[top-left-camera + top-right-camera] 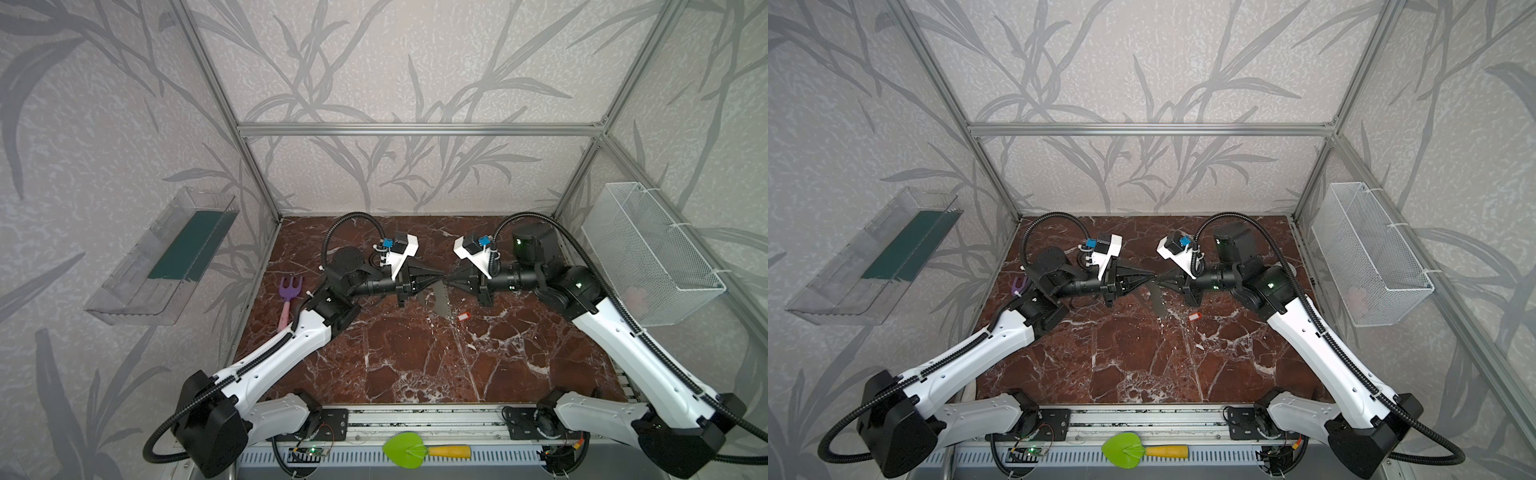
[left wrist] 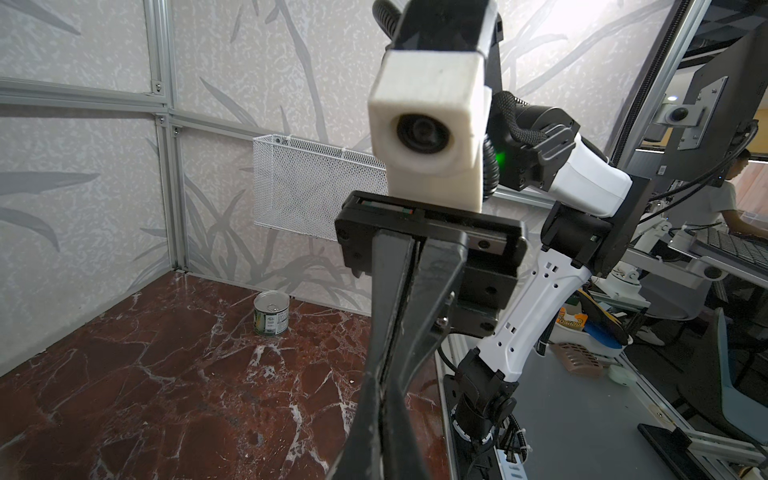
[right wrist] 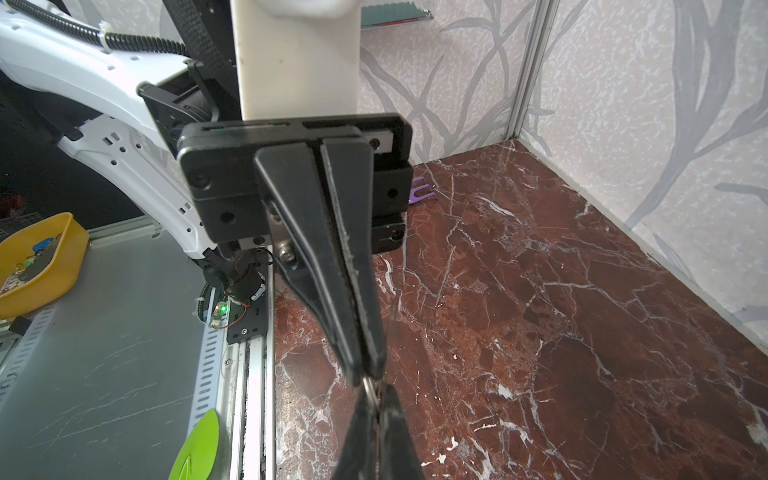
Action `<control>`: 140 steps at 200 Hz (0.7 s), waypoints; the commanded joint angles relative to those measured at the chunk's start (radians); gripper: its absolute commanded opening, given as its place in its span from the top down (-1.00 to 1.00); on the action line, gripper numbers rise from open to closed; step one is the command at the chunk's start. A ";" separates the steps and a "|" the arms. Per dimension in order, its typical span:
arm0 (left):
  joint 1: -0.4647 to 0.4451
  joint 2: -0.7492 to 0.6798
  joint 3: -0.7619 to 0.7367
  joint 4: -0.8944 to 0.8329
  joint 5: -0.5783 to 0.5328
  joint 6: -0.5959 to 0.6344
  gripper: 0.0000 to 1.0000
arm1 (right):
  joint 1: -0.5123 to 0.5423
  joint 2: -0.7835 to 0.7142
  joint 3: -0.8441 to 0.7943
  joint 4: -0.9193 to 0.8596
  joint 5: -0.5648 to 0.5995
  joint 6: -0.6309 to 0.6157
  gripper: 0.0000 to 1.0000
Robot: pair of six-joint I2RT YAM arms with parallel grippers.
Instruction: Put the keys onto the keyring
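Keys point(image 1: 463, 317): red tag, white label; writing unreadable.

Nothing here can really be read. The tin can point(image 2: 271, 319) has a paper label with print on it, too small to make out. An orange packet point(image 2: 572, 321) carries lettering, but it is blurred. The white label on the key tag point(image 1: 463, 317) shows no writing I can make out

One flat pale-grey keyring point(image 1: 441, 301). One red plastic key tag point(image 1: 463, 317). One purple toy fork point(image 1: 290, 289). One green toy trowel point(image 1: 405, 450). One tin can point(image 2: 272, 313). One white wire basket point(image 1: 665, 257). One clear plastic shelf point(image 1: 124, 286).
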 commanded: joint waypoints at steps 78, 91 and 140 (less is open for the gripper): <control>0.001 -0.149 0.179 -0.710 -0.191 0.347 0.36 | 0.032 0.128 0.238 -0.392 0.213 -0.260 1.00; -0.002 -0.145 0.180 -0.707 -0.192 0.351 0.36 | 0.053 0.149 0.260 -0.423 0.218 -0.299 1.00; -0.040 -0.134 0.150 -0.628 -0.219 0.399 0.38 | 0.090 0.195 0.322 -0.460 0.209 -0.364 1.00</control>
